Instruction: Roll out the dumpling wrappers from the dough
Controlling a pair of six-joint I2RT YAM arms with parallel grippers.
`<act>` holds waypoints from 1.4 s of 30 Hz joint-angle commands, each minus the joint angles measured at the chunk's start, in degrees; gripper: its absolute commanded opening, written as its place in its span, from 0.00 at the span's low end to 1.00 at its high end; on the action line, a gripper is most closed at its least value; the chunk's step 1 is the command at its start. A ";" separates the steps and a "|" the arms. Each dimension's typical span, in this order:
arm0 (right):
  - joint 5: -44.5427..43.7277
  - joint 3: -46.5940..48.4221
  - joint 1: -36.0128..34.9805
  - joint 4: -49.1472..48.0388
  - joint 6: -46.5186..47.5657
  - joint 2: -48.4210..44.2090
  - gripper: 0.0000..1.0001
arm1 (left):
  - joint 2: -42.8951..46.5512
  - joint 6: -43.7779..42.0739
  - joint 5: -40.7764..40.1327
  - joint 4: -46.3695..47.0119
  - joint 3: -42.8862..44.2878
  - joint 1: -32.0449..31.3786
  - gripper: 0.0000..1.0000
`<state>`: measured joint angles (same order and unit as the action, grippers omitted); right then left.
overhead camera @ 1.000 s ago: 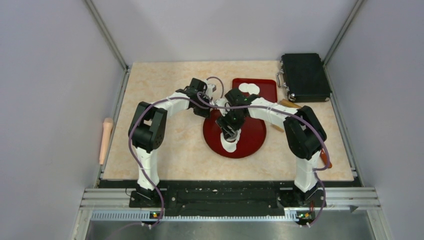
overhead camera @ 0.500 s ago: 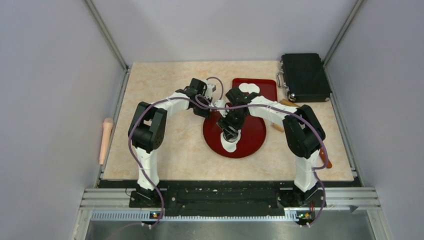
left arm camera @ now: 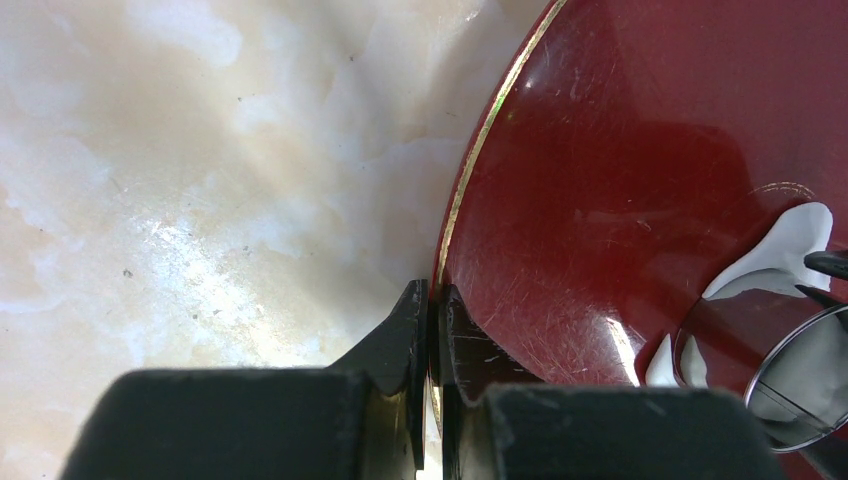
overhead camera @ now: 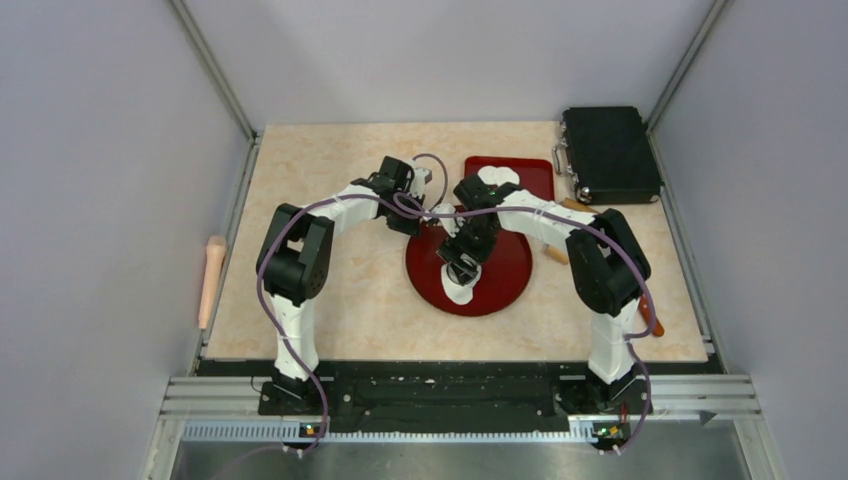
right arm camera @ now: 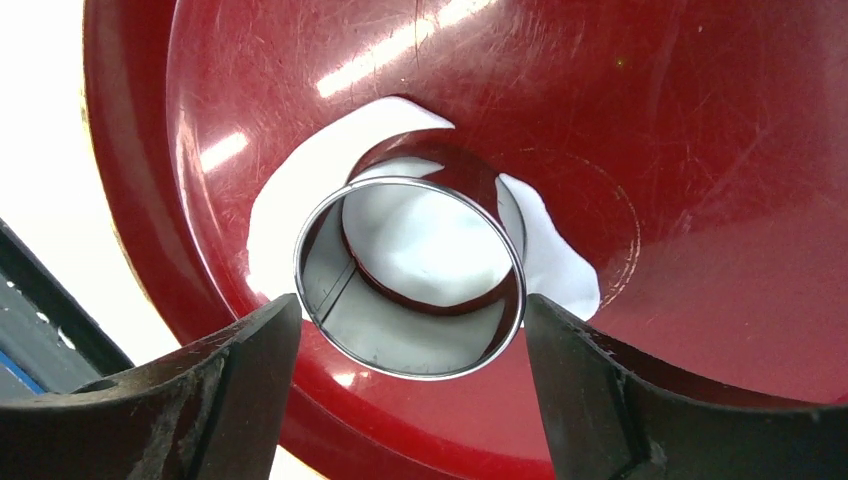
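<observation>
Dough (right arm camera: 285, 200) – ragged white sheet, flat on round red plate (right arm camera: 700, 150), mid-table (overhead camera: 330, 290). Metal ring (right arm camera: 400, 355) stands on dough, cut disc (right arm camera: 425, 245) inside it. Dumpling wrappers (overhead camera: 497, 176) lie on red tray (overhead camera: 535, 180) beyond plate. Right gripper (right arm camera: 410, 305) over ring – fingers spread, one just beside each side. Left gripper (left arm camera: 431, 300) clamped on plate's far-left rim.

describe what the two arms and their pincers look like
Both the left arm and right arm are white links joined by bulky black joints, each with a purple cable looped along it. The left pincer and right pincer have matte black, wedge-shaped fingers tapering to the tips.
</observation>
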<state>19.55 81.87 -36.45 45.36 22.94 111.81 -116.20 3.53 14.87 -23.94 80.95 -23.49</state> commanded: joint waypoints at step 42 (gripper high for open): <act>-14.88 -40.39 52.79 -2.10 27.25 -49.35 0.98 | 4.27 -7.84 -6.21 -4.62 5.54 1.18 0.85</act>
<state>4.67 45.15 8.78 42.63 40.47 64.77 -116.07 -1.10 8.86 -27.22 83.70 -22.41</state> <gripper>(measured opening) 0.986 0.833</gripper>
